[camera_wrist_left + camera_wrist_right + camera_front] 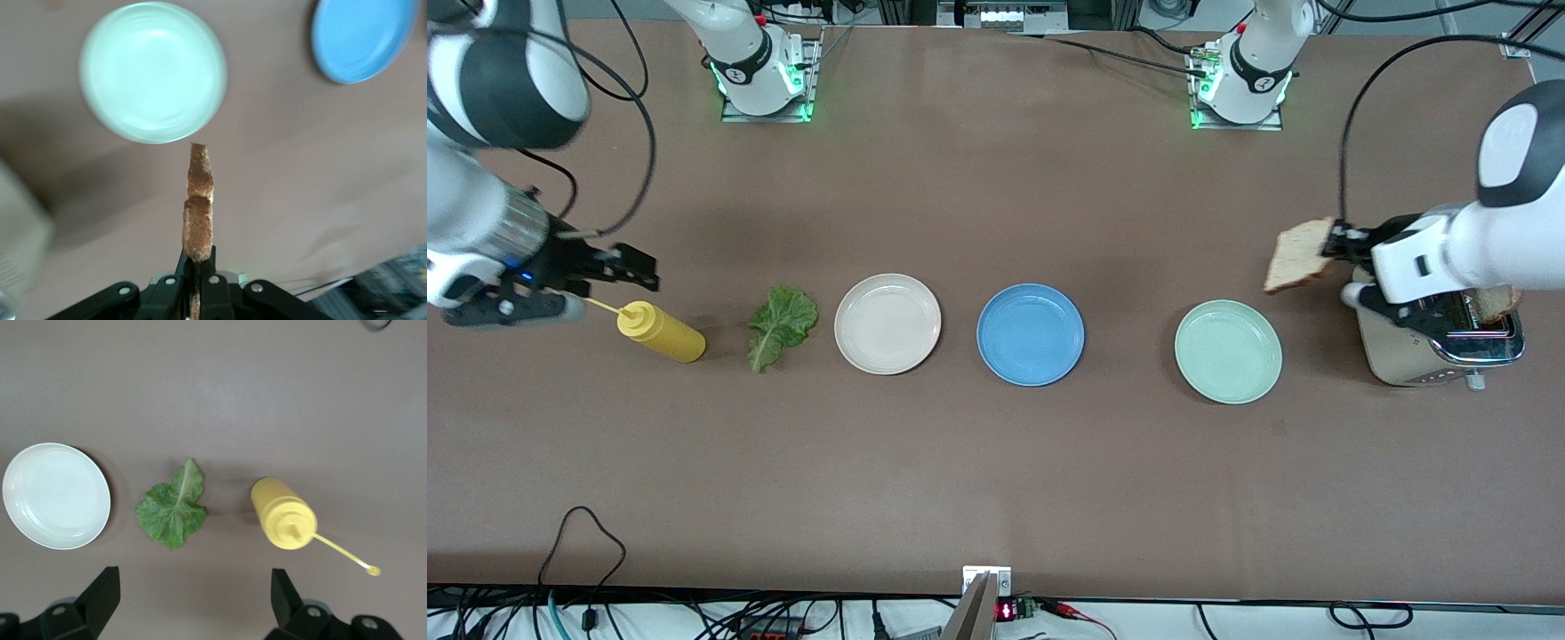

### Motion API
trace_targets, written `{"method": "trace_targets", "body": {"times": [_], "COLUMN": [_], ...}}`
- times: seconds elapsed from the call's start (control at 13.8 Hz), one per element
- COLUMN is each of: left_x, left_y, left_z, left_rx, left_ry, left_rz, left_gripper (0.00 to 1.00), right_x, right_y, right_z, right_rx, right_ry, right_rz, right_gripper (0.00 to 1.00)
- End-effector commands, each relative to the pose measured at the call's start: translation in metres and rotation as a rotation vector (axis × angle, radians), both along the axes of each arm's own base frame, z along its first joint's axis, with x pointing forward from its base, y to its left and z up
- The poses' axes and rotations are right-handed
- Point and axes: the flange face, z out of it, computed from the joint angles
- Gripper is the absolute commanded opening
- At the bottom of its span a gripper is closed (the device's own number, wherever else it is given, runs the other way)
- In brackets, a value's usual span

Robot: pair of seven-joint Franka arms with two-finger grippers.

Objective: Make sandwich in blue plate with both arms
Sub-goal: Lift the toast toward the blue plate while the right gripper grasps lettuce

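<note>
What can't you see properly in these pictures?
- Front view: the toaster is half covered by the left arm; the second bread slice barely shows.
- Left wrist view: the held bread slice shows edge-on only; the blue plate is cut off.
- Right wrist view: the right hand shows fingertips only.

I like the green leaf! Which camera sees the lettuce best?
The right wrist view: the lettuce leaf lies flat and large there, veins plain, between the cream plate and the mustard bottle. The front view shows it smaller. The left wrist view misses it.
</note>
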Motion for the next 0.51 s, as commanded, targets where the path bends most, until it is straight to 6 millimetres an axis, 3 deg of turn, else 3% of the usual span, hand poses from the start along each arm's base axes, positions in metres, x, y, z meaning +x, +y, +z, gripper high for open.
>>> {"method": "trace_targets", "body": {"times": [0.0, 0.22, 0.43], "left_x": [0.017, 0.034, 0.038], "left_y": [-0.017, -0.052, -0.111], "left_z": [-0.024, -0.068, -0.104], "left_rx": [-0.165, -0.38, -0.509], "left_ry": [0.049, 0.105, 0.071], "left_rz": [0.111, 0.236, 0.36], "left_gripper": [0.01, 0.0, 0.0], "right_x": [0.013, 0.028, 0.032], "right_y": [0.004, -0.001, 0.009], "right_z": [-0.044, -0.114, -0.172], "right_rx": [0.009, 0.012, 0.015], "right_ry": [0.035, 0.081, 0.089], "right_rz": [-0.039, -0.051, -0.077], "right_gripper": [1.0, 1.0, 1.0]}}
